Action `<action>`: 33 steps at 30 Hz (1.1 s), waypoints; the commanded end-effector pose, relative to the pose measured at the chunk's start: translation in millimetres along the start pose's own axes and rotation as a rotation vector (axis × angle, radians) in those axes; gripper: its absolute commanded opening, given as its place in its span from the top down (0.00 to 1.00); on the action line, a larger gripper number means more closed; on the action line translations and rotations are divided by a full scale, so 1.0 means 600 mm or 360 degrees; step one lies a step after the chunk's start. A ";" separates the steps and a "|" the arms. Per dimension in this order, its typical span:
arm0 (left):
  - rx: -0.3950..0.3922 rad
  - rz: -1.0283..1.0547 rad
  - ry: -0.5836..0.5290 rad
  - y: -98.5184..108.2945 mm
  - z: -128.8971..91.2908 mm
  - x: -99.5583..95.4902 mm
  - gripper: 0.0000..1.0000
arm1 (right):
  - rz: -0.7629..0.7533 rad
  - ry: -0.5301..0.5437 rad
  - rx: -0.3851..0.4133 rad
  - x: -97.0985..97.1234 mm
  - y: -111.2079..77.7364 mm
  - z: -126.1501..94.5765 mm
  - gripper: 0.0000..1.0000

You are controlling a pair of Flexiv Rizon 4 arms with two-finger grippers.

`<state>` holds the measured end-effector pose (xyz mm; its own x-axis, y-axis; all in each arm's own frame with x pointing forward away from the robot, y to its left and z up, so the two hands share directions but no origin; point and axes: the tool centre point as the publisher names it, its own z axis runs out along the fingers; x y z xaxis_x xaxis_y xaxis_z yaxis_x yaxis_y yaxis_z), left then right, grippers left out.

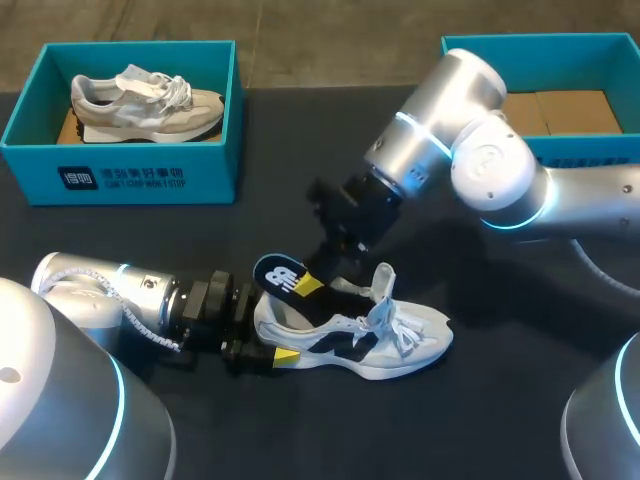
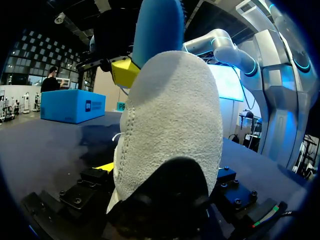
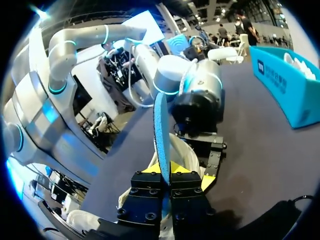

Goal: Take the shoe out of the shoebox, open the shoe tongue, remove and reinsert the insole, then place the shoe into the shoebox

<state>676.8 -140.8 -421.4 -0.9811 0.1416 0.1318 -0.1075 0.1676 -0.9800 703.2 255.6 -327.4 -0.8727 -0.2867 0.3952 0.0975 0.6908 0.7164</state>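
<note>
**Halfway point:** The white-and-black mesh sneaker (image 1: 400, 335) lies on its sole on the black tabletop (image 1: 500, 420), outside any box, with its tongue lifted and its laces loose. The left gripper (image 1: 268, 332) comes in behind the sneaker's heel. Its yellow-tipped fingers (image 2: 107, 166) press against both sides of the heel and are clamped on it. Above the sneaker's opening, the right gripper (image 3: 165, 169) pinches the dark blue foam insole (image 1: 280, 272) edge-on between tips that are almost closed. The insole's heel end stands above the collar while its front end dips inside the sneaker. This moment does not show whether the insole is coming out or going back in. Either way, seating it flat and boxing the sneaker appear to be what is left.

**Room to move:** Well beyond the sneaker's heel side stands a teal cardboard shoebox (image 1: 215, 170) that already holds a grey suede shoe (image 1: 140, 100). Well beyond the toe side is a second teal box (image 1: 600, 150), open and showing only brown cardboard lining, which is probably the destination. The right arm's elbow hangs between the sneaker and that box, so a carry there would likely need the arm to fold back first. Dark tabletop shows ahead of the toe and on the sneaker's near side. The table's far edge runs behind both boxes, well away from the sneaker.
</note>
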 end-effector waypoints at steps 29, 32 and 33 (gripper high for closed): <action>-0.0002 -0.0002 -0.0002 0.001 0.000 -0.001 1.00 | -0.0261 -0.0055 -0.0047 0.038 0.072 -0.070 1.00; -0.0002 -0.0002 -0.0002 0.001 0.000 -0.001 1.00 | -0.0261 -0.0055 -0.0047 0.038 0.072 -0.070 1.00; -0.0002 -0.0002 -0.0002 0.001 0.000 -0.001 1.00 | -0.0261 -0.0055 -0.0047 0.038 0.072 -0.070 1.00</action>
<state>677.1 -140.8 -421.3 -0.9812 0.1412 0.1319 -0.1076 0.1677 -0.9799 707.7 250.4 -263.1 -0.8937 -0.3707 0.2528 -0.0334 0.6167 0.7865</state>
